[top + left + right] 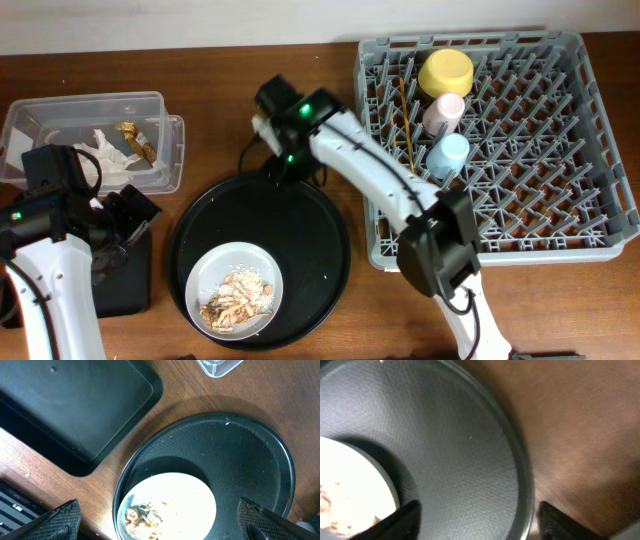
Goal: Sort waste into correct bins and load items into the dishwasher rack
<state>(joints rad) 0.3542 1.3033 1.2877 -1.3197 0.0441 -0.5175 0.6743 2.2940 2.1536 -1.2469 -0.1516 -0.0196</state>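
The round pale grey plate (235,290) with beige food scraps (236,299) lies on the large round black tray (300,215). My left gripper (135,215) is open and empty above the flat black tray (125,275). In the left wrist view its jaws (157,516) frame the plate (185,495). My right gripper (284,165) is open at the round tray's far rim; in the right wrist view its fingers (480,516) straddle that rim (520,480). The clear box (60,120) holds white napkins (105,152) and the gold-brown wrapper (135,141).
The grey rack (530,210) at the right holds the yellow bowl (446,72), pink cup (443,112), light blue cup (447,155) and chopsticks (406,120). The right arm stretches from the rack's front left corner across to the round tray.
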